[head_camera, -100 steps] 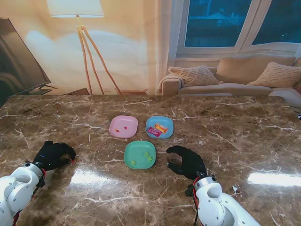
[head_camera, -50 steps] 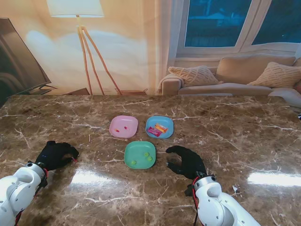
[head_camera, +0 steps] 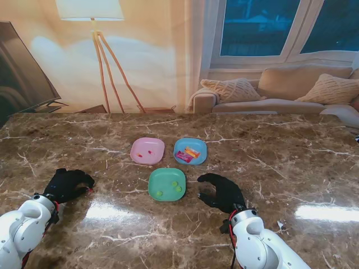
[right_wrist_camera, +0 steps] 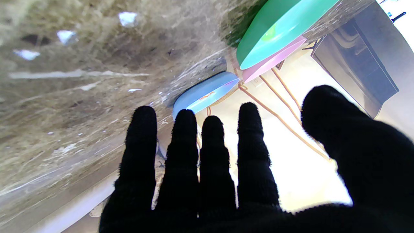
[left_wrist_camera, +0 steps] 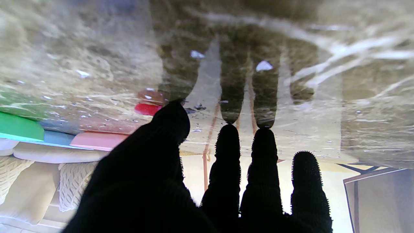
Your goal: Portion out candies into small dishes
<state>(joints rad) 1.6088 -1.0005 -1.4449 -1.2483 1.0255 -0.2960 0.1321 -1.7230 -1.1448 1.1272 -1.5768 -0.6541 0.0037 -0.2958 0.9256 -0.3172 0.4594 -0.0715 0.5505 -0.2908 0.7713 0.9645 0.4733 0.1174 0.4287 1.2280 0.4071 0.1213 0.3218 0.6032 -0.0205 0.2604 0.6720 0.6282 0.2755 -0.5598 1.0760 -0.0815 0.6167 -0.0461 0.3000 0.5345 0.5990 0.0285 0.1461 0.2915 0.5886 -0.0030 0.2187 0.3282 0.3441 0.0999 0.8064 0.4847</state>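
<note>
Left wrist view: left robot hand point(left_wrist_camera: 207, 181), fingers spread and empty, thumb touched small, hard, slippery red candy point(left_wrist_camera: 147, 109); pinch its sides.

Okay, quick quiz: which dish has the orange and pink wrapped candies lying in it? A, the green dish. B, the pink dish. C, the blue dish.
C: in the stand view the blue dish holds the wrapped candies, while the pink dish and green dish hold only small loose pieces.
</note>
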